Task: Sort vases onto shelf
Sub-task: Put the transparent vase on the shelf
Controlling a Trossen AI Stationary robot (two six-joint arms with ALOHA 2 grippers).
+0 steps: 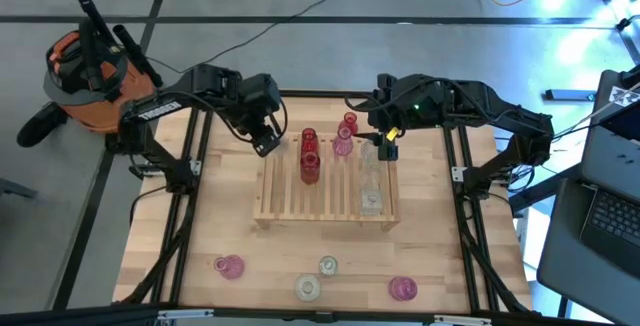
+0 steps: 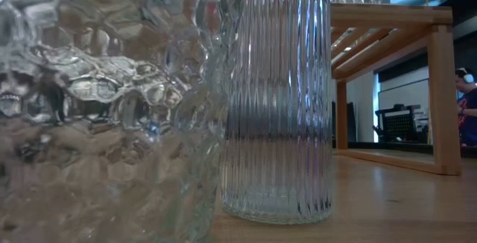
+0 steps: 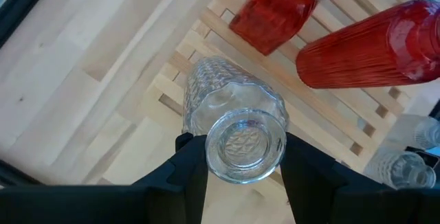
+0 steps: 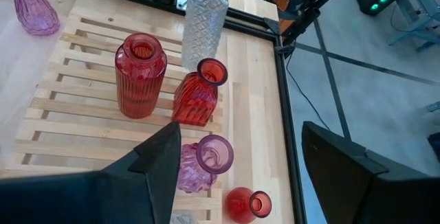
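The left fingers pinch the neck of a clear diamond-patterned vase, holding it upright over the shelf near its far left corner; whether its base touches the slats I cannot tell. The right fingers stand spread with nothing between them, hanging above the shelf's far right part.

On the shelf stand two red vases toward the far middle, a pink vase just beside them, and clear vases along the right side. A small red vase stands upright at the shelf's far edge.

Along the near edge of the bench stand a pink vase on the left, two clear ones in the middle and a pink one on the right.
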